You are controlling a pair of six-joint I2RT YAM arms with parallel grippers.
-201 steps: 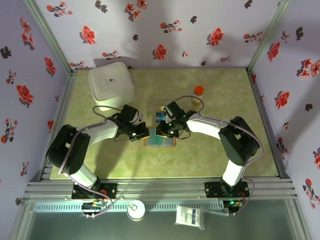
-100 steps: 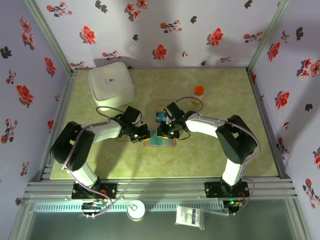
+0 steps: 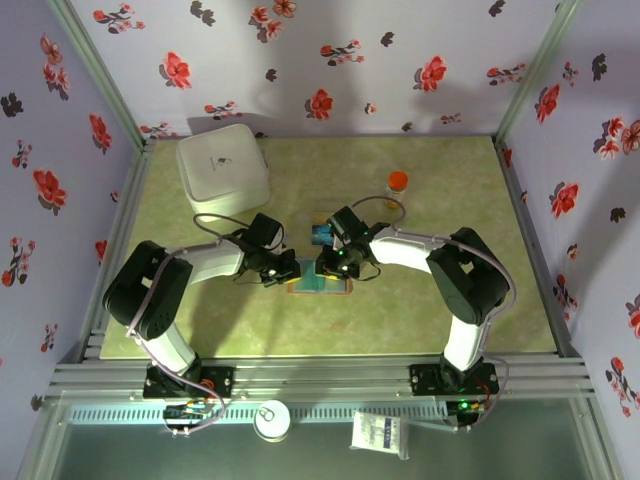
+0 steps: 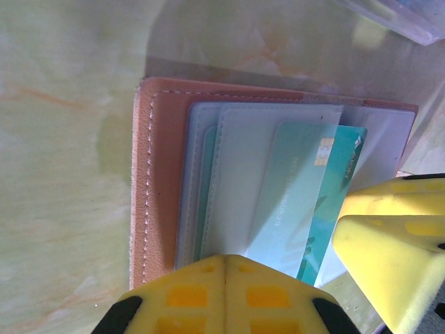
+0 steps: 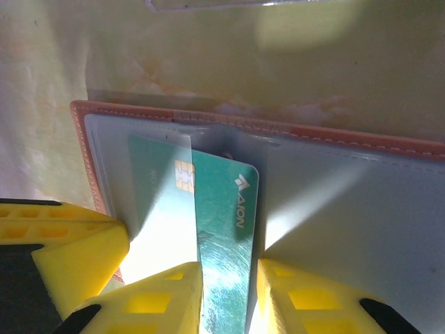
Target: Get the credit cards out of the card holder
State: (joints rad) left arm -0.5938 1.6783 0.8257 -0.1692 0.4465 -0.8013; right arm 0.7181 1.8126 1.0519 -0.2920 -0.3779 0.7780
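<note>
The tan card holder [image 3: 320, 285] lies open on the table between both arms. In the left wrist view its tan edge [image 4: 156, 174] frames blue-grey pockets, and my left gripper [image 4: 224, 261] is shut with its tips pressed on the inner pocket. A teal-green credit card [image 5: 222, 209] with a gold chip sticks partway out of a clear pocket. My right gripper [image 5: 226, 278] is closing on it. The same card [image 4: 306, 188] shows in the left wrist view, beside a right finger [image 4: 389, 243]. In the top view the grippers [image 3: 285, 268] [image 3: 328, 265] meet over the holder.
A clear plastic box [image 3: 322, 233] with something blue inside sits just beyond the card holder. A big white square container [image 3: 223, 170] stands at the back left. An orange-capped small bottle [image 3: 397, 181] is at the back right. Flowered walls enclose the table.
Both arms have shifted slightly, the left elbow moving right. Both grippers stay at the card holder, with the right one still on the card.
</note>
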